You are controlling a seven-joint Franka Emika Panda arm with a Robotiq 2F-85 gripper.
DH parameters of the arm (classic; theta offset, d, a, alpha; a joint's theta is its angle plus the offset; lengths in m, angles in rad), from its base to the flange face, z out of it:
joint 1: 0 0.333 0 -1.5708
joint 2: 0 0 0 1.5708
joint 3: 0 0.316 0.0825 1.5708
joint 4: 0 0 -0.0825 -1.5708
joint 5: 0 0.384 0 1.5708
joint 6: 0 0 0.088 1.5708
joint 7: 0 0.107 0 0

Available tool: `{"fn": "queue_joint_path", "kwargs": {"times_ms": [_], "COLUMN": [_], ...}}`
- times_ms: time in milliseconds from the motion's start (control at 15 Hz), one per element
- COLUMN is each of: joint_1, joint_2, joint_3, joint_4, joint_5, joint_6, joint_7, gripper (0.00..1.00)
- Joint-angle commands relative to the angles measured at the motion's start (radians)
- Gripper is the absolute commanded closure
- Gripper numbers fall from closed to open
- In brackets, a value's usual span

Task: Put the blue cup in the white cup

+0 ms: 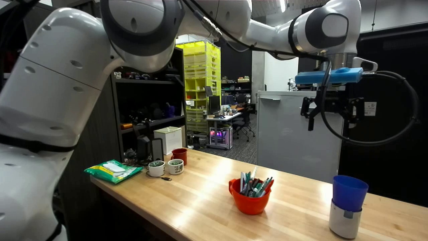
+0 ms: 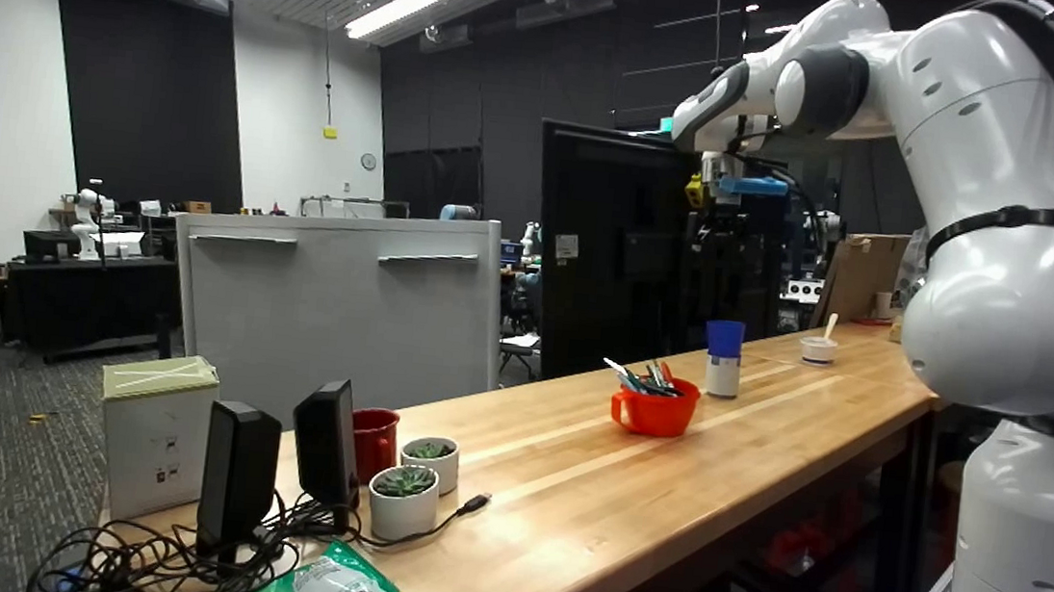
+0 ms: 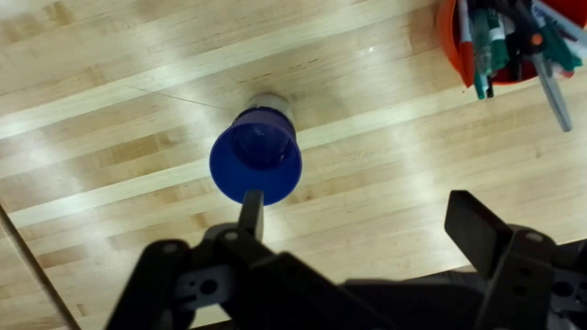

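The blue cup stands upright with its lower part inside the white cup, which stands on the wooden table. The stack also shows in an exterior view, with the blue cup above the white cup. In the wrist view I look into the blue cup; only a bit of the white cup shows behind it. My gripper is open and empty, high above the stack. In the wrist view the gripper has its fingers wide apart, one overlapping the blue rim in the picture.
An orange-red cup full of pens and scissors stands near the stack. Farther along the table are potted plants, a dark red mug, black speakers and a green bag. A small white tub stands at the far end.
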Motion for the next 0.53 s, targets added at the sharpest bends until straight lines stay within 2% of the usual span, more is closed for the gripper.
{"fn": "queue_joint_path", "kwargs": {"times_ms": [0,200,267,467], "joint_1": [0.008,0.015,0.009,0.012], "joint_2": [-0.058,-0.078,-0.036,-0.045], "joint_3": [0.022,0.031,0.024,0.027], "joint_4": [-0.025,-0.028,0.000,0.000], "joint_5": [-0.008,-0.009,0.000,0.000], "joint_6": [-0.080,-0.111,-0.083,-0.095], "joint_7": [-0.113,-0.166,-0.128,-0.149], "gripper": [0.00,0.00,0.00,0.00]}}
